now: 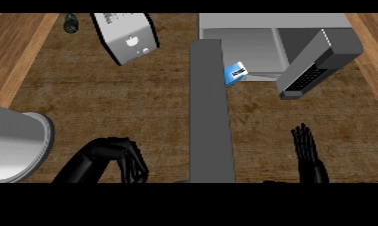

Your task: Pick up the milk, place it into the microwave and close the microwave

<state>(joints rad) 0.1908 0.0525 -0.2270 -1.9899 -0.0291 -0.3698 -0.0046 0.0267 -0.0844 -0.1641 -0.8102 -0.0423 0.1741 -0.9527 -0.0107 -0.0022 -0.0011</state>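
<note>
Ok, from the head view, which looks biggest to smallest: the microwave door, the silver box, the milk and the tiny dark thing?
1. microwave door
2. silver box
3. milk and dark thing: these look alike, and the door may hide part of the milk.

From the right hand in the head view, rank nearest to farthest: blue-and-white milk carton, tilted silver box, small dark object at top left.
1. Blue-and-white milk carton, beside the long grey microwave door, up-left of the right hand.
2. Tilted silver box, upper left.
3. Small dark object, top-left corner.
</note>
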